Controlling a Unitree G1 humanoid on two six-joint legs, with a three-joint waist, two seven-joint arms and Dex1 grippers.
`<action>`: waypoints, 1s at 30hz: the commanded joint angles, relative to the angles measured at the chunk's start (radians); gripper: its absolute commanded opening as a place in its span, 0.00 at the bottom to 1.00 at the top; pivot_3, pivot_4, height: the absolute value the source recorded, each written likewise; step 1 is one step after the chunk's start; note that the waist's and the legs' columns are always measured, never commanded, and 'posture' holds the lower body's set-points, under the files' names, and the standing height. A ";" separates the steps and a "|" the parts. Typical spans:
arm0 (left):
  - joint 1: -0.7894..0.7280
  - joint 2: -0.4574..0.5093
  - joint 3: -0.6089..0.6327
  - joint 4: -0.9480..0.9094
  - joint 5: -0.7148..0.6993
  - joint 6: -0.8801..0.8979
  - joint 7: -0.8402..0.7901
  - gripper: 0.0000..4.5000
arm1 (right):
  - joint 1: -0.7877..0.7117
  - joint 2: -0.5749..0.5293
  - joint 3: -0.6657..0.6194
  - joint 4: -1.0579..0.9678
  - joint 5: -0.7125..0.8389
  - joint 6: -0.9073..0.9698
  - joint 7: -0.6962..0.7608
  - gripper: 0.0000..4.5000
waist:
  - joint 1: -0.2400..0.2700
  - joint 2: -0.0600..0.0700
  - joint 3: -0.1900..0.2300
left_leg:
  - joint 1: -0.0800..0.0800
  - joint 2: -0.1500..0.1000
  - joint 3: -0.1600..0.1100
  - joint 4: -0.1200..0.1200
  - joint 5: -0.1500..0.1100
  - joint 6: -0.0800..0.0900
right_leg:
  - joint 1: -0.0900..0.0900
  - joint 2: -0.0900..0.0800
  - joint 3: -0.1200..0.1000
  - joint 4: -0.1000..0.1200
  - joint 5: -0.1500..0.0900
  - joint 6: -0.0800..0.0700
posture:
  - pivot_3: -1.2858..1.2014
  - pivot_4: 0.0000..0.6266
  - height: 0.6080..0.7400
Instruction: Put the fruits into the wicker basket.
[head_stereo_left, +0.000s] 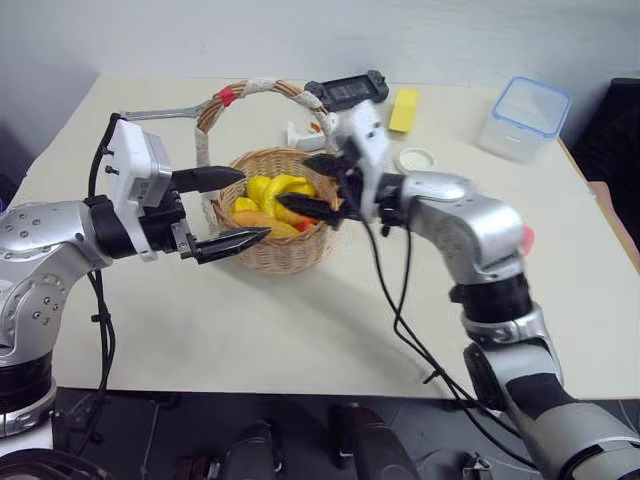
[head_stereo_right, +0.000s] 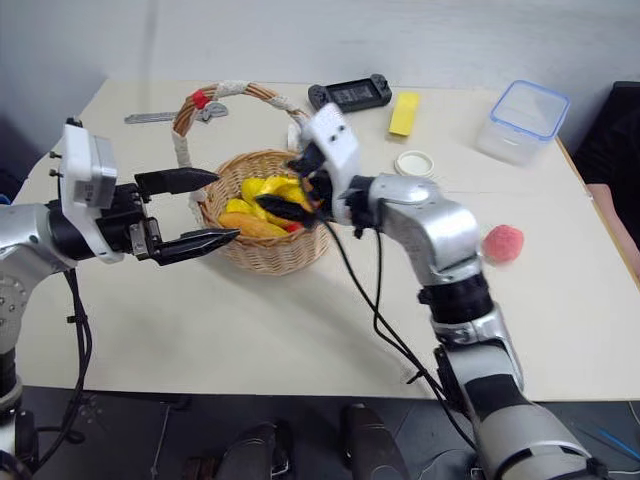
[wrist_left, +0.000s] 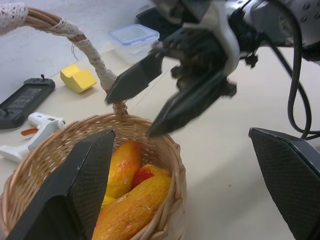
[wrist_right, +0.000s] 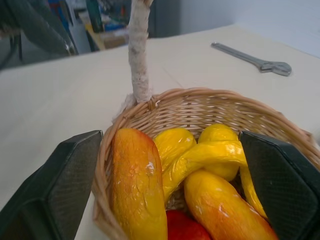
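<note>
The tabletop (head_stereo_right: 250, 330) is offering open room around the wicker basket (head_stereo_right: 265, 250), which is sitting mid-table. The right tool (head_stereo_left: 320, 185) is hovering released over its rim, probably having dropped the mango (wrist_right: 137, 185) inside. The left tool (head_stereo_left: 225, 210) is waiting spread beside. The peach (head_stereo_right: 503, 243) is lying well apart, near the right edge.

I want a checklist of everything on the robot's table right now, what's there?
Surface: pale table, no spills.
Job's things: wicker basket holds mango-like fruit and bananas; peach lies on the table, outside.
Clutter: wrench, game controller, yellow block, clear box, white lid, glue gun.
Grippers: left gripper open beside the basket; right gripper open, empty, over it.
Cables: black cable hangs from the right arm.
Surroundings: white wall behind the table, equipment on the floor in front.
</note>
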 joint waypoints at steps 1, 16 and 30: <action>-0.038 -0.012 -0.016 0.006 -0.015 -0.015 -0.017 1.00 | 0.105 -0.103 -0.247 -0.191 0.122 0.178 -0.067 0.99 | 0.007 0.000 0.000 | 0.000 0.000 0.000 0.000 0.000 0.000 | 0.000 0.000 0.000 0.000 0.000 0.000 | 0.52 0.24 1.00; -0.152 -0.089 -0.133 0.063 0.003 -0.035 -0.089 1.00 | 0.666 -0.306 -0.640 -0.188 -0.071 0.050 -0.324 0.99 | -0.016 0.000 0.000 | 0.006 0.000 0.001 -0.002 0.005 -0.001 | 0.004 0.003 0.004 0.000 0.001 0.003 | 0.52 0.24 1.00; -0.191 -0.135 -0.166 0.077 0.032 -0.055 -0.093 1.00 | 0.412 -0.178 -0.520 0.272 -0.111 -0.190 -0.416 0.99 | -0.016 0.001 0.000 | 0.012 0.000 0.001 -0.006 0.006 -0.004 | 0.009 0.005 0.006 0.000 0.001 0.003 | 0.52 0.24 1.00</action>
